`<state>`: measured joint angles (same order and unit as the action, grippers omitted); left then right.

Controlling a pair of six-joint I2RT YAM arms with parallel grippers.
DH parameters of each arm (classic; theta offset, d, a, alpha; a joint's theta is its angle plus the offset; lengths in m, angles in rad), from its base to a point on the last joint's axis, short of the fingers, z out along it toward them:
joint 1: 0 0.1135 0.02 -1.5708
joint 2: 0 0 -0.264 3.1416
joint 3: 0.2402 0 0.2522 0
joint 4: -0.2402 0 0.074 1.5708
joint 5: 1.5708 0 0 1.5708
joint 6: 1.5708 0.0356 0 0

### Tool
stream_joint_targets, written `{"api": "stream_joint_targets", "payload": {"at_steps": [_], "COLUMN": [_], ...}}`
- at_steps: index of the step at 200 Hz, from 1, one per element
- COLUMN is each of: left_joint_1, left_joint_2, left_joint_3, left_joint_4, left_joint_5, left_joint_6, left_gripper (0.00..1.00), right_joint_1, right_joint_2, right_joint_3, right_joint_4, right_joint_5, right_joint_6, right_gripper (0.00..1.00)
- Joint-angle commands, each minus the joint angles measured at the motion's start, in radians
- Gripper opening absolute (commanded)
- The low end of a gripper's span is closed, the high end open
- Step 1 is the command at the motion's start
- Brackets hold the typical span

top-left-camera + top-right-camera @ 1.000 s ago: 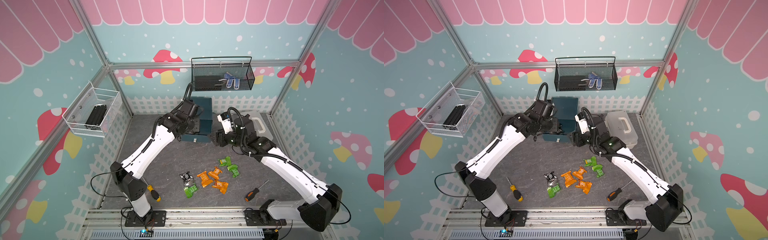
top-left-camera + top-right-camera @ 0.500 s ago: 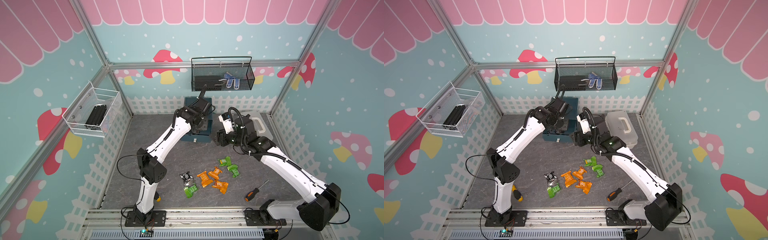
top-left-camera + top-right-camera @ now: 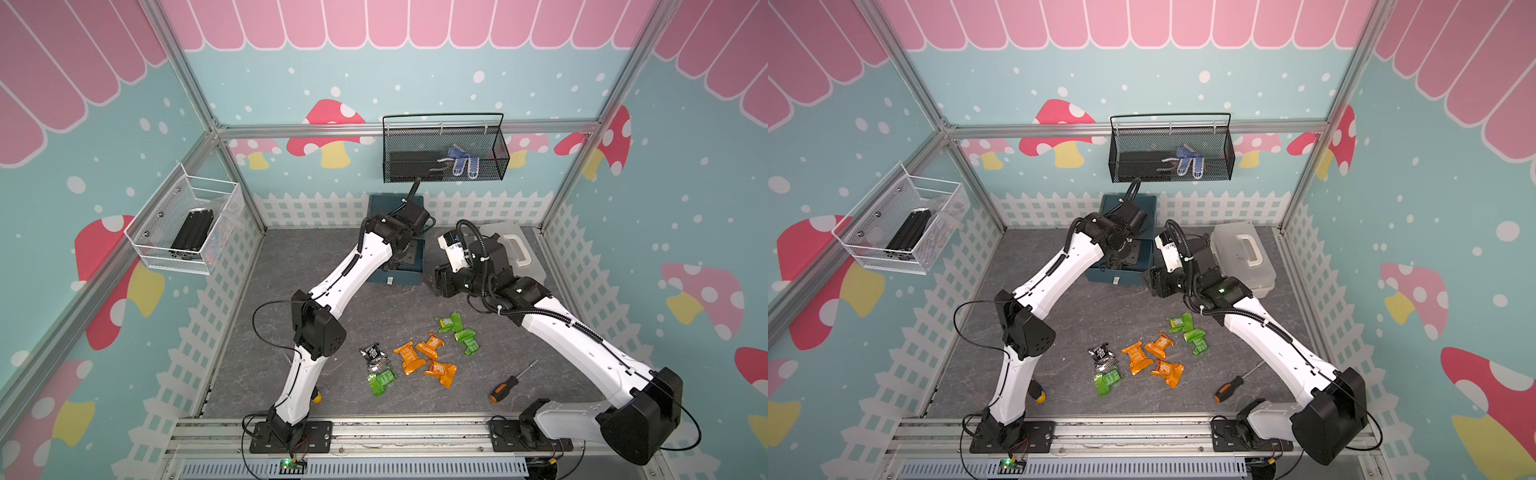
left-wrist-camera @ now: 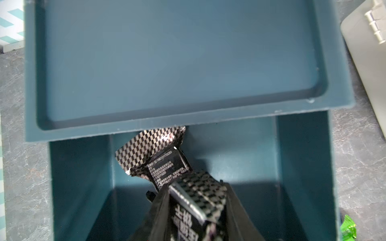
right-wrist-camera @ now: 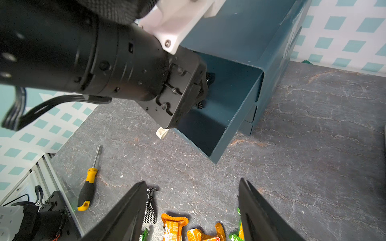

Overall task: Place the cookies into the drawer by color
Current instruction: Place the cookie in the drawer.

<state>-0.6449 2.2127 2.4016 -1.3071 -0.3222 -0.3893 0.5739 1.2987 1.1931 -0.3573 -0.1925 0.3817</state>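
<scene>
Left gripper [image 4: 196, 208]: above the open top drawer [image 4: 302, 167], jaws pinching a black-silver cookie packet [image 4: 200, 194].
Top drawer: pulled out of the teal drawer cabinet [image 4: 167, 52], which stands at the middle of the desk's back edge.
Second black-silver packet [image 4: 154, 150]: lying inside the top drawer, one end under the cabinet's top.
Right gripper [image 5: 193, 181]: low over the desk [image 5: 313, 167] beside the drawer's front, jaws spread, nothing between them.
Loose cookies: near the middle of the front edge lie a third black-silver packet [image 3: 373, 356], three orange packets [image 3: 409, 358] and three green packets [image 3: 451, 322].
Orange-handled screwdriver [image 3: 505, 388]: towards the front right corner.
</scene>
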Motion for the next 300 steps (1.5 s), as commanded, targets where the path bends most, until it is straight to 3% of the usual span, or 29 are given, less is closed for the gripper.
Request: {"api": "stream_joint_targets", "payload": {"at_steps": [1, 75, 109, 206, 300], "left_joint_1": [-0.003, 0.006, 0.008, -0.012, -0.026], "left_joint_2": [0.040, 0.056, 0.051, -0.029, -0.163], "left_joint_3": [0.022, 0.022, 0.019, 0.044, -0.069], "left_joint_4": [-0.029, -0.029, -0.030, -0.027, 0.018], "left_joint_5": [-0.029, -0.031, -0.040, -0.033, -0.003], "left_joint_6": [-0.004, -0.011, -0.012, -0.012, 0.015], "left_gripper": [0.37, 0.45, 0.54, 0.59, 0.59], "right_joint_1": [-0.007, -0.008, -0.008, -0.008, -0.008], "right_joint_2": [-0.024, -0.023, -0.027, -0.047, -0.058], "right_joint_3": [-0.011, -0.013, -0.015, -0.018, -0.023], "right_joint_4": [0.007, 0.008, 0.008, 0.008, 0.003], "right_joint_5": [0.006, 0.005, 0.005, -0.004, -0.019], "right_joint_6": [-0.004, -0.004, -0.004, 0.000, 0.008], "right_gripper": [0.72, 0.72, 0.72, 0.72, 0.72]}}
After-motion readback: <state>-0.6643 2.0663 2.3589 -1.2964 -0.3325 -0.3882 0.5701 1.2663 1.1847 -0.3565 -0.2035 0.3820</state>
